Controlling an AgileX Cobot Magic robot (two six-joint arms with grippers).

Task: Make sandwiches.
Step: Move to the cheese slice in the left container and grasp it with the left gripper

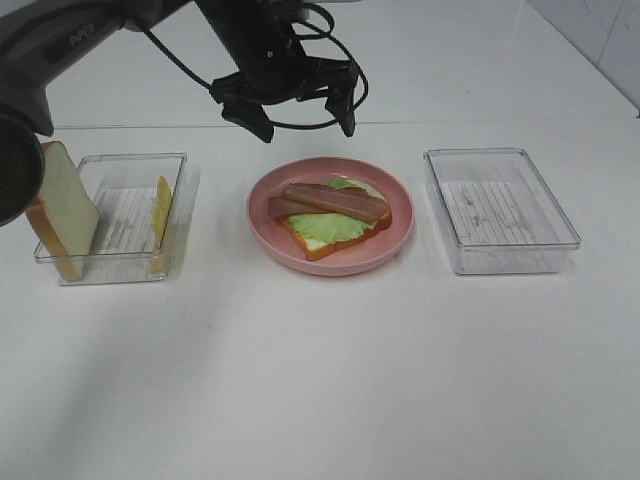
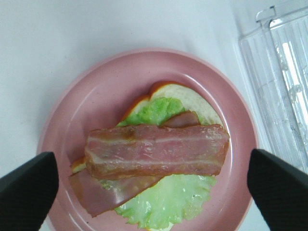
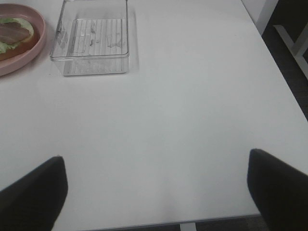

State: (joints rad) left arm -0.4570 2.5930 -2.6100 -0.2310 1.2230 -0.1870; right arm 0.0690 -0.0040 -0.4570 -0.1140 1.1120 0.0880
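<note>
Left tool (image 1: 305,122): spread wide, empty, above open sandwich (image 1: 335,210).
Right tool (image 3: 154,192): spread wide, empty.
Arm lettering (image 1: 80,37): blurred, unreadable.

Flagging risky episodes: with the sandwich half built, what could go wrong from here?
1. The bacon strips overhang the toast; a top slice could push them off.
2. The bread slice and cheese stand on edge in the left tray, so the open left claw may tip them.

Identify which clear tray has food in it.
The left tray in the high view: a toast slice leans at its outer end and a cheese slice stands inside. The right tray shows only its ribbed floor.
</note>
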